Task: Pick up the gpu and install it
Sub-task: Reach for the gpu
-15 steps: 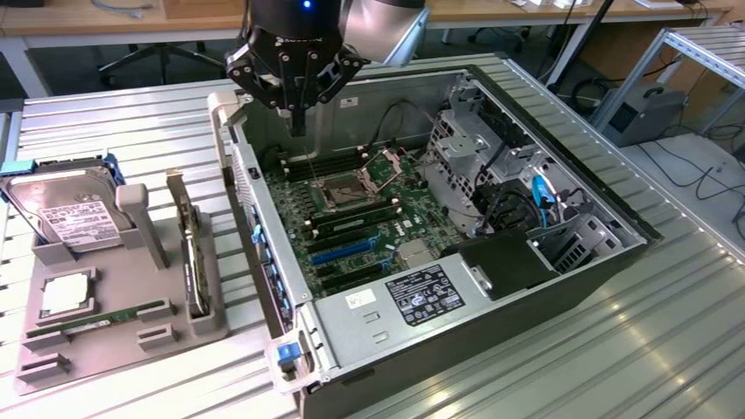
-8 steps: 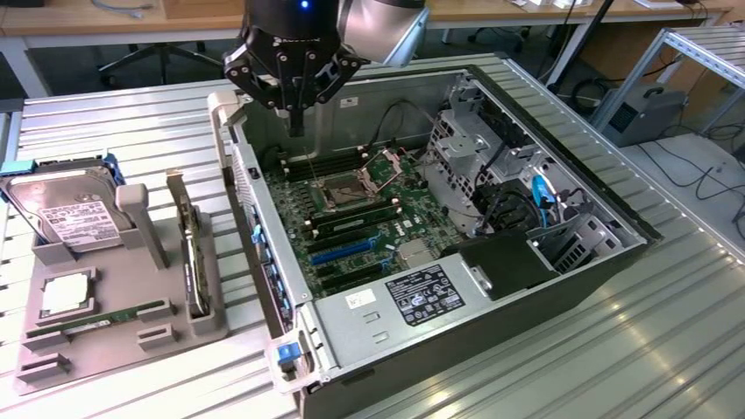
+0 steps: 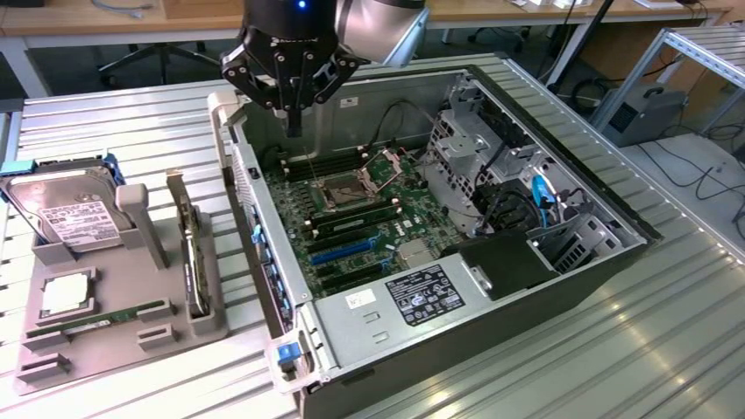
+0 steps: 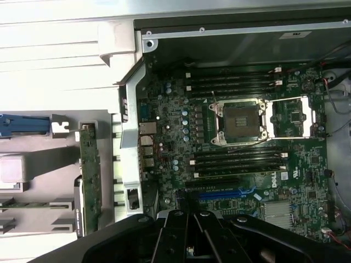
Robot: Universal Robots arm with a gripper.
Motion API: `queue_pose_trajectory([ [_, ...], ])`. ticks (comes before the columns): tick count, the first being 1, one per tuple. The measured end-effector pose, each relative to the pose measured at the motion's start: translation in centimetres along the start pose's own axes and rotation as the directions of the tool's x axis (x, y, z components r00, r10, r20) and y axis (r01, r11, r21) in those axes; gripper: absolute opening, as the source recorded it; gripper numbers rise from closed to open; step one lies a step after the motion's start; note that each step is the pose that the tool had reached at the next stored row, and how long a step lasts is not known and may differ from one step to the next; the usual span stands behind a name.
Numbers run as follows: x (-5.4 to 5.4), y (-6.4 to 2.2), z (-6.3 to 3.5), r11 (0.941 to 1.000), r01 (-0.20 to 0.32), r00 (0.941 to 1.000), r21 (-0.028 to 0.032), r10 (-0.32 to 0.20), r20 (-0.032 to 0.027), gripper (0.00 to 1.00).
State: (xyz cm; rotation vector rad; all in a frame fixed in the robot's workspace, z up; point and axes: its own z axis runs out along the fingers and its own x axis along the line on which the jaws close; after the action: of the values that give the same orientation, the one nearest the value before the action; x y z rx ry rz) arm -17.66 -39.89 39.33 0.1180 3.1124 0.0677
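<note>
Jaws: pressing shut with nothing between them, hanging over the far left corner of the case, above the far end of the board.
Arm (image 3: 375,26): reaching down from the far side, touching nothing.
Gpu (image 3: 194,266) (image 4: 90,175): standing on edge in a slot of the holder, outside the case on the exterior view's left, just beside the case's left wall and well apart from the jaws.
Holder (image 3: 87,349): grey, lying on the bench left of the case.
Drive (image 3: 72,218): standing tilted at the holder's far end, white label showing.
Memory stick (image 3: 99,319): standing on its long edge in the holder, near side.
Case (image 3: 349,325): lying open on the bench, its inside facing up.
Board (image 3: 349,231) (image 4: 247,159): lying flat in the case, its socket (image 3: 349,185) (image 4: 241,120) standing open between the memory slots.
Bench (image 3: 140,131): slatted metal, carrying holder and case.
</note>
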Motion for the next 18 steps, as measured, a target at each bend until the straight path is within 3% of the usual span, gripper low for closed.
queue_pose_trajectory([
  [18, 0.74, -0.05, -0.02, 1.0, 0.0, 1.0, 0.0, 0.0, 0.0, 0.11],
])
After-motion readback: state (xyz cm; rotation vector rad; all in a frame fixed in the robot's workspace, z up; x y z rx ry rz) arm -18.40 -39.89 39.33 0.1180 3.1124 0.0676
